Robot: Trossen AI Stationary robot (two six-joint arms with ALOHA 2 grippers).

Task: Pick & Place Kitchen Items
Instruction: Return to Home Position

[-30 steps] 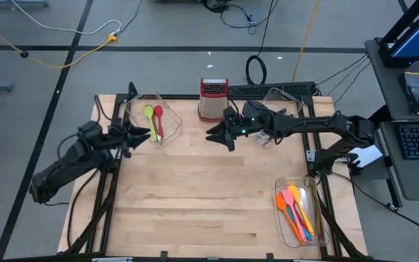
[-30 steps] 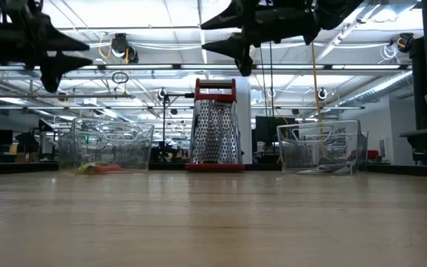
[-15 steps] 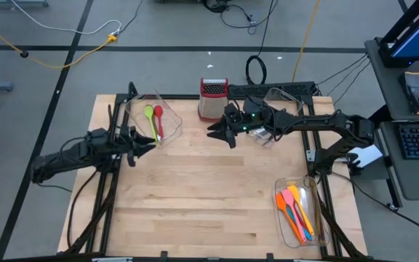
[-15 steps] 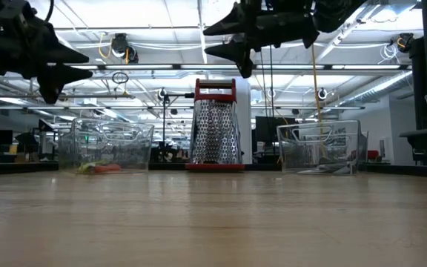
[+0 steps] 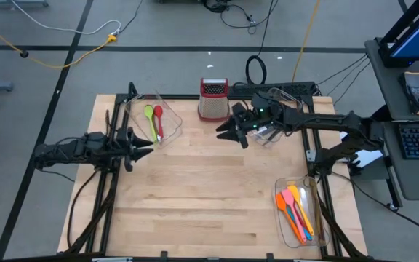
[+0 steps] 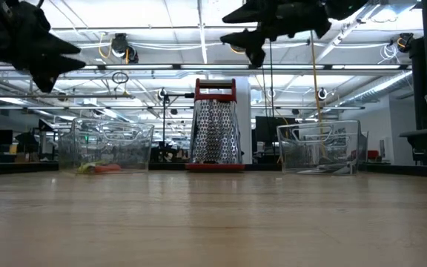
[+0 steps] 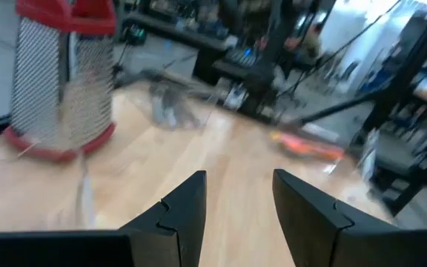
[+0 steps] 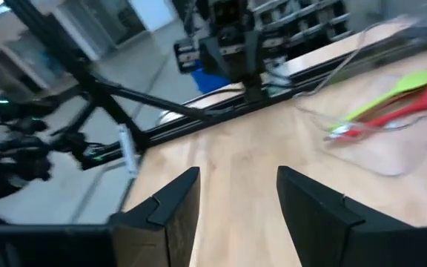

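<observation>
A green spoon (image 5: 150,115) and a red spoon (image 5: 158,120) lie in the clear bin (image 5: 167,109) at the far left; both also show in the right wrist view, the green spoon (image 8: 395,87) above the red spoon (image 8: 402,110). Several orange, yellow and pink utensils (image 5: 295,207) lie in the clear bin (image 5: 282,218) at the near right. My left gripper (image 5: 145,148) hangs open above the table's left edge, pointing right, its fingers (image 7: 187,204) bare. My right gripper (image 5: 224,132) hangs open high over the far middle, pointing left, nothing between its fingers (image 8: 170,199).
A steel box grater with a red top (image 5: 212,98) stands at the far middle, close to my right gripper. A third clear bin (image 5: 278,102) sits at the far right under the right arm. Bare wood (image 5: 202,196) fills the table's middle and near left.
The left arm has swung round so that it lies level across the left edge, and its gripper has shifted a little toward the near edge. My right gripper has risen and drawn back toward the table's right. Neither gripper's gap has changed.
</observation>
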